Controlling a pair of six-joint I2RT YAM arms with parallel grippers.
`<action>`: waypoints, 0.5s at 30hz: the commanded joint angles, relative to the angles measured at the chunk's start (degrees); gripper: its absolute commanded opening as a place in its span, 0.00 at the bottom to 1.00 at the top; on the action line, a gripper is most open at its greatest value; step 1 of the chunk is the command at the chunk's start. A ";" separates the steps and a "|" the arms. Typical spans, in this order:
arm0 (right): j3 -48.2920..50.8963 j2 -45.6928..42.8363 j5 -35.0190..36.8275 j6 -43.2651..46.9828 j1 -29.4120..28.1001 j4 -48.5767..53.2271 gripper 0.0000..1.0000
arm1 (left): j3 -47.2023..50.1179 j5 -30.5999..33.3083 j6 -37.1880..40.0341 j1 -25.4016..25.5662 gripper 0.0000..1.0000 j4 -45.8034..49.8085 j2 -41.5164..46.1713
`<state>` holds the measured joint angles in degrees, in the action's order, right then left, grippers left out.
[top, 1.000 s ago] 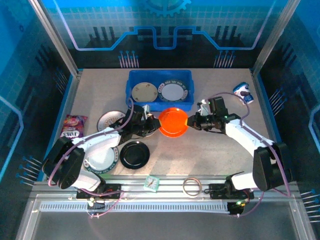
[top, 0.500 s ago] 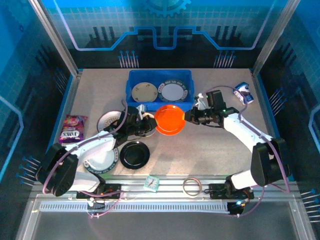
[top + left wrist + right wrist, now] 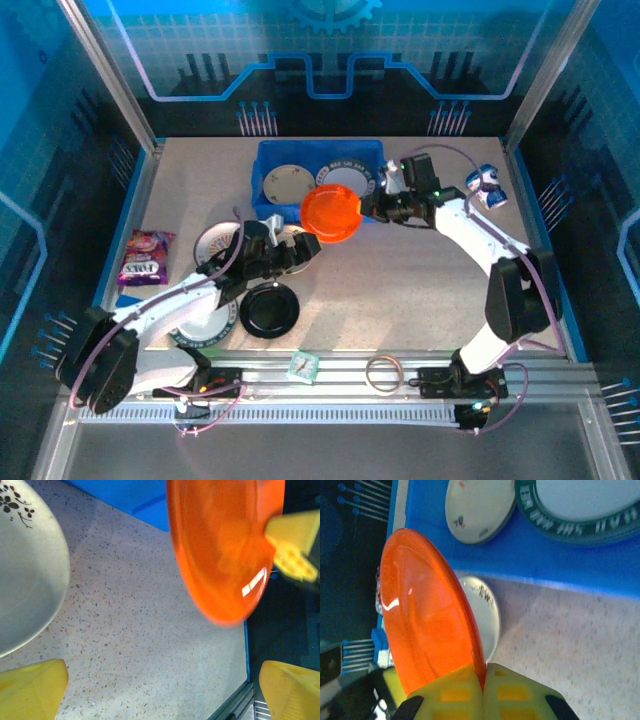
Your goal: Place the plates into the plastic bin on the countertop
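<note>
Right wrist view: right end effector (image 3: pixel 482 692) clamps the rim of a glossy orange-red plate (image 3: pixel 422 625), tilted edgewise. Left end effector (image 3: pixel 299 249) gapes open

Countertop (image 3: pixel 420 290) is carrying the blue bin (image 3: pixel 320 147) at upper centre. Patterned plate (image 3: pixel 212 240), black plate (image 3: pixel 270 308) and snack packet (image 3: pixel 146 255) are sitting lower left, apart from the bin.

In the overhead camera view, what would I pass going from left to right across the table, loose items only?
purple snack packet → black plate → orange plate → ring of tape → small blue-and-white object
</note>
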<state>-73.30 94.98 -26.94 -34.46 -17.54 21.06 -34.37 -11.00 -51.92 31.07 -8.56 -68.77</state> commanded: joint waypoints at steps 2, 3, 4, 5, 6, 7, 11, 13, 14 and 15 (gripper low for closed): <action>-11.49 8.02 4.11 -0.13 -1.18 5.20 0.00 | 1.94 2.00 4.26 1.01 0.99 1.42 4.12; -14.44 10.38 4.66 -0.25 -1.27 6.10 0.00 | 1.86 2.76 5.27 1.70 0.99 2.47 5.12; -17.41 12.60 5.19 -0.77 -1.36 6.73 0.00 | 1.85 3.23 6.13 2.09 1.00 3.45 5.95; -19.87 14.72 5.40 -1.33 -1.36 6.96 0.00 | 1.85 3.70 6.59 2.43 0.99 4.48 6.79; -22.48 16.88 5.62 -2.09 -1.44 7.23 0.00 | 2.21 4.04 6.82 2.55 0.99 5.21 7.76; -25.31 19.14 5.74 -2.81 -1.53 7.74 0.00 | 2.82 4.57 6.60 2.59 0.99 5.61 8.78; -34.42 26.09 6.28 -4.53 -2.01 9.01 0.00 | 5.50 7.00 6.06 2.59 0.99 5.86 14.25; -38.81 29.61 6.18 -5.28 -2.14 10.06 0.00 | 7.06 8.01 4.84 1.81 0.99 5.11 17.83; -40.21 30.79 6.03 -5.71 -2.20 9.99 0.00 | 7.57 7.86 4.21 1.11 0.99 4.78 19.23; -41.21 31.96 6.02 -6.47 -2.21 9.12 0.00 | 8.10 7.71 3.51 0.15 0.99 4.70 20.86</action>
<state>-110.50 124.64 -20.95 -38.39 -18.74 28.67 -27.77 -5.37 -47.75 32.80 -4.08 -51.53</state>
